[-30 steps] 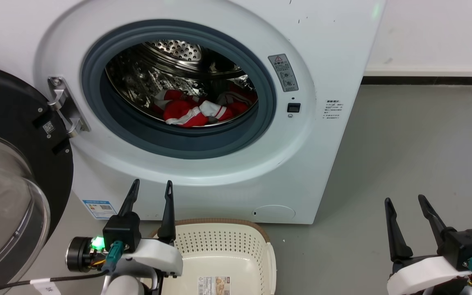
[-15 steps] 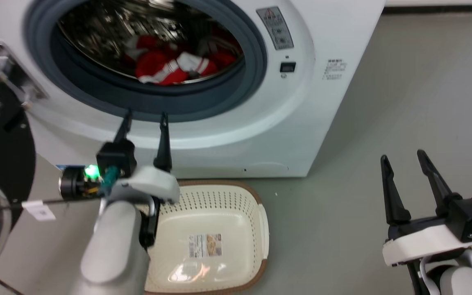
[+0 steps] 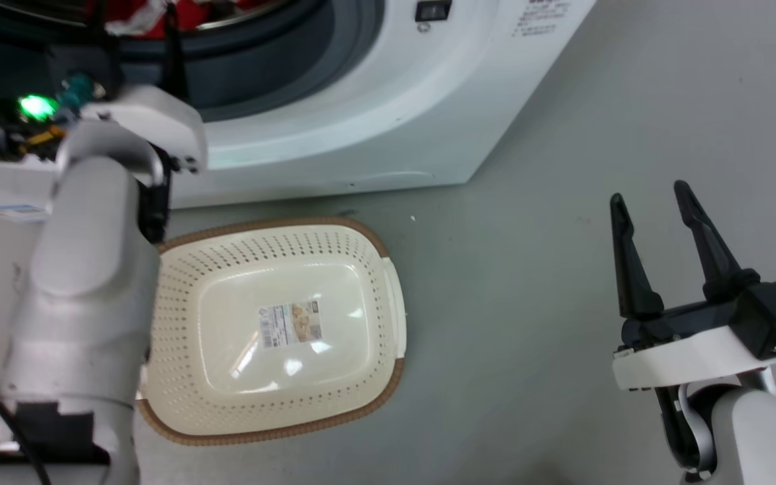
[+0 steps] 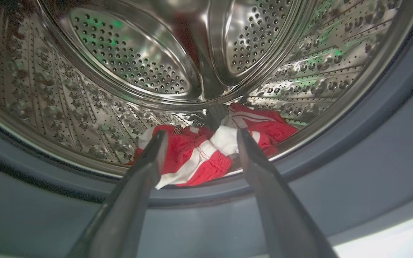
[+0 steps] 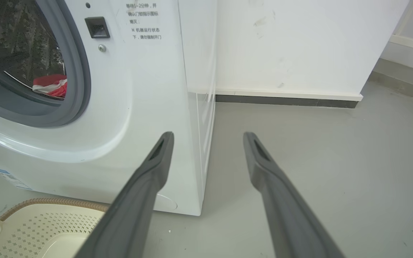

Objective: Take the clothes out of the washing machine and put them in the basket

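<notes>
The clothes [image 4: 192, 157] are seen heaped at the bottom of the drum [image 4: 138, 64] of the washing machine [image 3: 361, 121]. The left gripper [image 4: 201, 133] is held at the machine's porthole, fingers spread and apparently just short of the fabric. The basket [image 3: 376, 244] is set on the floor [image 3: 529, 303] directly before the machine. The right gripper [image 3: 649, 192] is held off the machine's right corner, fingers parted, nothing grasped.

Smooth pale grey floor [image 5: 335, 161] with a dull sheen, plain white wall [image 5: 299, 43] at the back with faint scuff marks [image 5: 264, 21], dark skirting strip [image 5: 285, 101] under a white ledge where wall meets floor, even indoor light, soft shadows
</notes>
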You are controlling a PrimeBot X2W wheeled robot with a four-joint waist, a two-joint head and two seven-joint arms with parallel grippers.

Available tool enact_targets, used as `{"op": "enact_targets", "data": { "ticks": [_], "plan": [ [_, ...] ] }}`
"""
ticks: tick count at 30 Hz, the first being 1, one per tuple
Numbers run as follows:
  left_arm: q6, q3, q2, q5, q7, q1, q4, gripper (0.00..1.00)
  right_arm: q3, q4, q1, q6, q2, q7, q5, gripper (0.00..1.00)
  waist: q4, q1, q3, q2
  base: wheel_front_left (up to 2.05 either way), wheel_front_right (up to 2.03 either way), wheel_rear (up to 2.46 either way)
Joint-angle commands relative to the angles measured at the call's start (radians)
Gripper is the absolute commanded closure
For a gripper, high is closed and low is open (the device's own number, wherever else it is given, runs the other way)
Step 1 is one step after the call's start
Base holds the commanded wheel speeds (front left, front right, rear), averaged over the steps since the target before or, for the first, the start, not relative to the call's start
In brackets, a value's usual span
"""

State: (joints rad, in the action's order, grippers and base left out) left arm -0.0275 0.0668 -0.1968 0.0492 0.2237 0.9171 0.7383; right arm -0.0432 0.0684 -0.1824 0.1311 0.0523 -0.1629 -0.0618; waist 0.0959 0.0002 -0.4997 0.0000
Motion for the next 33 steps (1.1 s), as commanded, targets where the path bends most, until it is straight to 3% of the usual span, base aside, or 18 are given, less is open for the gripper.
{"op": "enact_targets", "data": {
  "ticks": [1, 9, 14, 25, 33],
  "plan": [
    [0.001, 0.002, -0.018, -0.005, -0.011, 0.037, 0.018, 0.0, -0.007, -0.002, -0.023, -0.001, -0.003, -0.008, 0.002, 0.0, 0.043, -0.0002, -0.062, 0.0, 0.0, 0.0, 0.0],
    [0.026, 0.008, -0.1, -0.014, -0.104, 0.24, 0.181, 0.0, -0.047, -0.055, -0.073, -0.001, -0.004, -0.044, -0.025, 0.0, 0.085, -0.0002, -0.112, 0.0, 0.0, 0.0, 0.0],
    [0.063, 0.026, -0.151, -0.024, -0.215, 0.361, 0.286, 0.0, -0.077, -0.077, -0.093, -0.001, -0.003, -0.059, -0.042, 0.0, 0.112, -0.0002, -0.133, 0.0, 0.0, 0.0, 0.0],
    [0.125, 0.099, -0.237, -0.065, -0.568, 0.556, 0.444, 0.0, -0.135, -0.128, -0.109, -0.001, -0.003, -0.081, -0.087, 0.0, 0.168, -0.0002, -0.171, 0.0, 0.0, 0.0, 0.0],
    [0.151, 0.143, -0.248, -0.063, -0.837, 0.609, 0.505, 0.0, -0.151, -0.155, -0.128, -0.001, -0.003, -0.092, -0.116, 0.0, 0.194, -0.0002, -0.203, 0.0, 0.0, 0.0, 0.0]
  ]
}}
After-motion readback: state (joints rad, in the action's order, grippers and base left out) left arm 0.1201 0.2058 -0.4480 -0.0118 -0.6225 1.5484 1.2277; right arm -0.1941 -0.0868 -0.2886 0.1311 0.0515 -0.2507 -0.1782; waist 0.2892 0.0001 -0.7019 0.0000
